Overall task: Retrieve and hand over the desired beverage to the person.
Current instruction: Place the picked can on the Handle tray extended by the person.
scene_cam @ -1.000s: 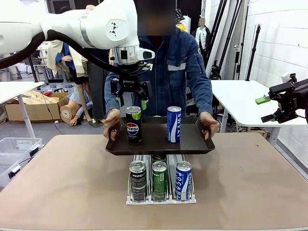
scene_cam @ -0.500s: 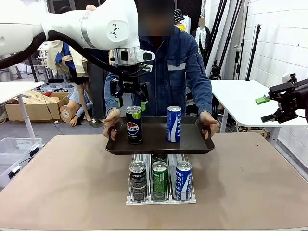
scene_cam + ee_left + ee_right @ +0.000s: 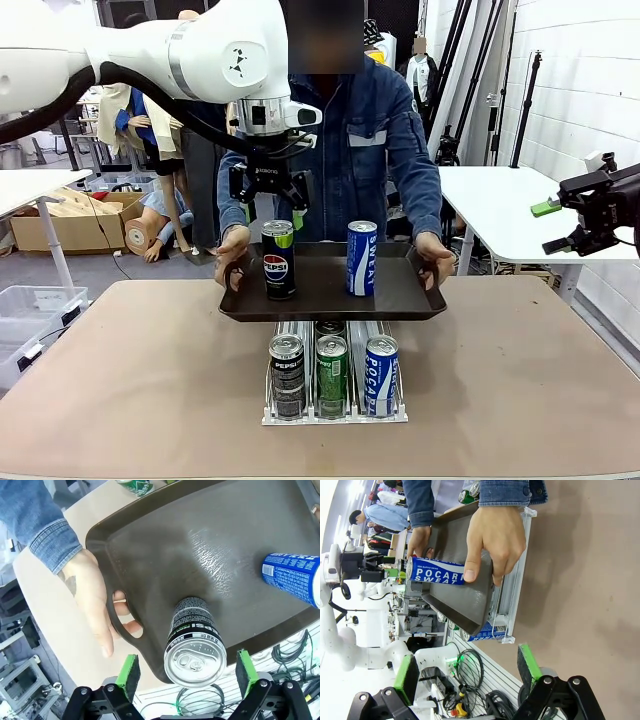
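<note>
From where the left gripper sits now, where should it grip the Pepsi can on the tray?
Probably the upper side wall of the Pepsi can, coming straight down. It stands upright on the tray, and the left gripper is open above, straddling its top.

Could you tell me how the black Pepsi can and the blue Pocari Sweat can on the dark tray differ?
The black Pepsi can with the green rim is dark, while the blue-and-white Pocari Sweat can is bright. The Pepsi can stands at the left of the dark plastic tray, directly beneath the open left pincer; the Pocari Sweat can stands right of centre with nothing above it. Both stand upright, are slim and similar in height, and rest on the tray the person holds.
</note>
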Tool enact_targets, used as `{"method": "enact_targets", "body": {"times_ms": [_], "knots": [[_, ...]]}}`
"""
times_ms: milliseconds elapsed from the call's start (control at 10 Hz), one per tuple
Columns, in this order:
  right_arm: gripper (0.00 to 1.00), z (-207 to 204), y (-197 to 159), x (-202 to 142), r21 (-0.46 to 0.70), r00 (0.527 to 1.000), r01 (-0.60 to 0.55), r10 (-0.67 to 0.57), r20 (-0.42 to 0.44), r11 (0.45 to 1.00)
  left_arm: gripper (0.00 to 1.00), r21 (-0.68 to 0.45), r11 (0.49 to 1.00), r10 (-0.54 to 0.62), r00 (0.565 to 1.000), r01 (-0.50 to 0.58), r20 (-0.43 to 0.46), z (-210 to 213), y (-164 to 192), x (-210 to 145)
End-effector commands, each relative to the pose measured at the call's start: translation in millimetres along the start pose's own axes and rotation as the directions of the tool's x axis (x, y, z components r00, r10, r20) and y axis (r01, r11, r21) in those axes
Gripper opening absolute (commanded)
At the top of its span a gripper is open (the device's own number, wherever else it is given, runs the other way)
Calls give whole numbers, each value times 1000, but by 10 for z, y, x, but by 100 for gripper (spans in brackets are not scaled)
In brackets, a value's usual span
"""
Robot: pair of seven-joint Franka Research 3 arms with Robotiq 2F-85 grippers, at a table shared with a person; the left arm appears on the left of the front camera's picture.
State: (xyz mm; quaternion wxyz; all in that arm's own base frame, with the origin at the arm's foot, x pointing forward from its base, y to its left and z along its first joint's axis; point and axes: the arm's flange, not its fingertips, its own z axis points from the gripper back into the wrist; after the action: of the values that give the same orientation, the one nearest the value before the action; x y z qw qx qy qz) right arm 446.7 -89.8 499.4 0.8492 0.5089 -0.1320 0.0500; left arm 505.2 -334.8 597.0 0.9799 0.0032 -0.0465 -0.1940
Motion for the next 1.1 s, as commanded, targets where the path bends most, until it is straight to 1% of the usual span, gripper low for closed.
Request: {"method": "enact_targets", "body": {"times_ms": [0, 400, 500, 600, 700, 900, 1000], "knots": [[100, -4, 4, -3, 1, 1000, 4, -4, 0, 1000, 100, -16, 1000, -6, 1000, 6, 7, 19, 3, -1], [100, -4, 4, -3, 1, 1000, 4, -4, 0, 1000, 100, -16, 1000, -6, 1000, 6, 7, 19, 3, -1], [100, -4, 4, -3, 1, 1000, 4, -4, 0, 1000, 100, 0, 1000, 0, 1000, 0, 0, 1, 0, 0], [100, -4, 4, -3, 1, 1000, 4, -4, 0, 1000, 100, -69, 997, 27, 998, -24, 48, 236, 103, -141], [100, -4, 4, -3, 1, 1000, 4, -4, 0, 1000, 100, -119, 992, 57, 996, -48, 75, 403, 230, -253], [100, -4, 4, -3, 1, 1000, 4, -4, 0, 1000, 100, -206, 976, 91, 989, -66, 114, 609, 503, -452], [100, -4, 4, -3, 1, 1000, 4, -4, 0, 1000, 100, -229, 968, 138, 982, -106, 129, 651, 707, -558]]}}
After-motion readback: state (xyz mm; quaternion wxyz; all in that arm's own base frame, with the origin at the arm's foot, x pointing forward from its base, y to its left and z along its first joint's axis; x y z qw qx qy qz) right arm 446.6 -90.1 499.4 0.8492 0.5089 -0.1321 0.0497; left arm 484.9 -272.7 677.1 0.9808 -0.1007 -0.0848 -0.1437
